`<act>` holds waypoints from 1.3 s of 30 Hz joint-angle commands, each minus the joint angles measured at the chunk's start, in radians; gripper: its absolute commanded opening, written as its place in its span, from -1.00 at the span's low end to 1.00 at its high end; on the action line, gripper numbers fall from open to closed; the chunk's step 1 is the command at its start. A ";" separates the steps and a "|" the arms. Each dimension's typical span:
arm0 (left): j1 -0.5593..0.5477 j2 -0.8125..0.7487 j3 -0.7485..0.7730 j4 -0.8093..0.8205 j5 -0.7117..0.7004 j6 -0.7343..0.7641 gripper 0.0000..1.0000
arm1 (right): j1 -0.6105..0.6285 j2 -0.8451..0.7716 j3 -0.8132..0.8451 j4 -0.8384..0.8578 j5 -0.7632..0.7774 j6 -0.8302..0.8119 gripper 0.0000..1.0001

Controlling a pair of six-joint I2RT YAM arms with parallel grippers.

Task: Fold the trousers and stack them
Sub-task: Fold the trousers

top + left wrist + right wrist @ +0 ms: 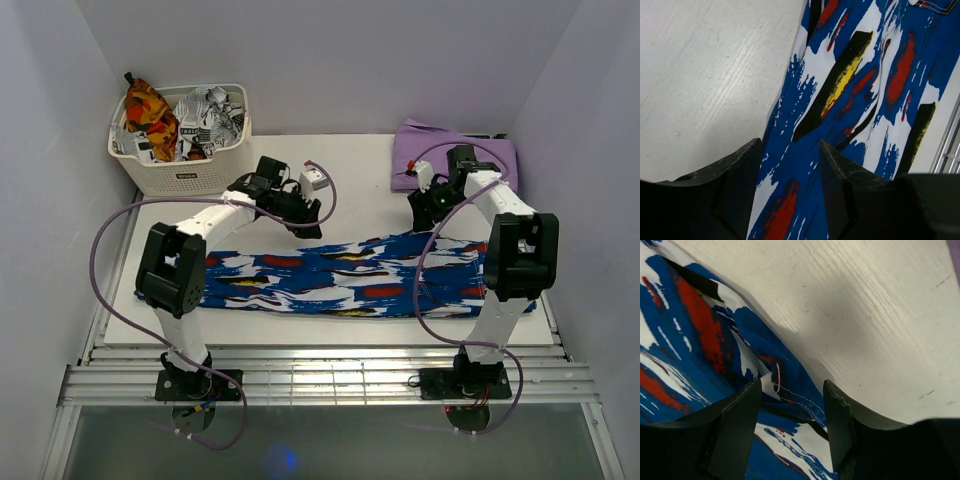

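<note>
Trousers (350,275) lie flat, left gripper (310,228) and right gripper (422,218) spread over the far edge; a one-layer pinch would skew the fold

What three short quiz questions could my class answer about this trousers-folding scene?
1. True or false: the long blue brush-streaked cloth trousers lie stretched out across the white table.
2. Where is the plain lilac cloth garment? A: far right of the table; B: under the trousers; C: hanging off the near edge.
3. Fill in: the left tool and right tool, at the trousers' far edge, both stand ____.
Key: 1 true; 2 A; 3 open.
</note>
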 commanded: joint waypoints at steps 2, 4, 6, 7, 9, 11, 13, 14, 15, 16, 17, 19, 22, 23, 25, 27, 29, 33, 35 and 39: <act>-0.060 0.034 0.036 0.139 -0.022 -0.100 0.19 | 0.030 -0.010 -0.058 0.039 0.036 0.044 0.16; -0.110 0.034 0.009 0.157 0.003 -0.086 0.11 | 0.037 -0.050 -0.127 0.066 0.042 0.031 0.12; -0.175 0.027 -0.017 0.165 0.003 -0.023 0.01 | 0.051 -0.081 -0.225 0.096 0.065 0.011 0.07; -0.201 0.024 -0.051 0.167 -0.004 0.009 -0.02 | 0.060 -0.104 -0.250 0.125 0.095 0.007 0.06; -0.288 0.013 -0.094 0.171 -0.040 0.076 -0.06 | 0.063 -0.119 -0.294 0.148 0.117 0.000 -0.09; -0.354 0.010 -0.151 0.173 -0.125 0.165 -0.16 | 0.077 -0.136 -0.310 0.180 0.154 0.002 -0.32; -0.437 0.020 -0.183 0.179 -0.176 0.204 -0.31 | 0.086 -0.154 -0.325 0.199 0.195 0.006 -0.80; -0.460 0.027 -0.206 0.182 -0.217 0.210 -0.37 | 0.095 -0.160 -0.327 0.217 0.206 0.011 -0.84; -0.497 0.034 -0.218 0.188 -0.236 0.212 -0.42 | 0.097 -0.168 -0.327 0.219 0.206 0.014 -0.84; -0.511 0.051 -0.229 0.194 -0.251 0.209 -0.45 | 0.099 -0.180 -0.321 0.217 0.199 0.023 -0.85; -0.523 0.063 -0.244 0.190 -0.285 0.210 -0.55 | 0.099 -0.187 -0.318 0.219 0.195 0.031 -0.84; -0.555 0.080 -0.269 0.191 -0.317 0.218 -0.63 | 0.099 -0.209 -0.310 0.231 0.191 0.046 -0.84; -0.578 0.113 -0.320 0.187 -0.368 0.218 -0.74 | 0.100 -0.219 -0.304 0.260 0.229 0.054 -0.84; -0.581 0.125 -0.333 0.187 -0.374 0.215 -0.75 | 0.100 -0.214 -0.293 0.265 0.249 0.054 -0.84; -0.583 0.129 -0.370 0.190 -0.394 0.204 -0.76 | 0.100 -0.204 -0.281 0.277 0.287 0.053 -0.84; -0.583 0.126 -0.390 0.200 -0.414 0.186 -0.77 | 0.099 -0.205 -0.267 0.289 0.307 0.056 -0.84; -0.582 0.128 -0.410 0.205 -0.434 0.160 -0.78 | 0.100 -0.210 -0.256 0.304 0.314 0.057 -0.84; -0.551 0.131 -0.416 0.201 -0.430 0.104 -0.78 | 0.099 -0.187 -0.203 0.341 0.375 0.103 -0.85; -0.532 0.130 -0.409 0.191 -0.400 0.058 -0.78 | 0.099 -0.179 -0.201 0.372 0.381 0.131 -0.84; -0.467 0.079 -0.403 0.204 -0.359 -0.024 -0.65 | 0.103 -0.144 -0.200 0.361 0.340 0.172 -0.84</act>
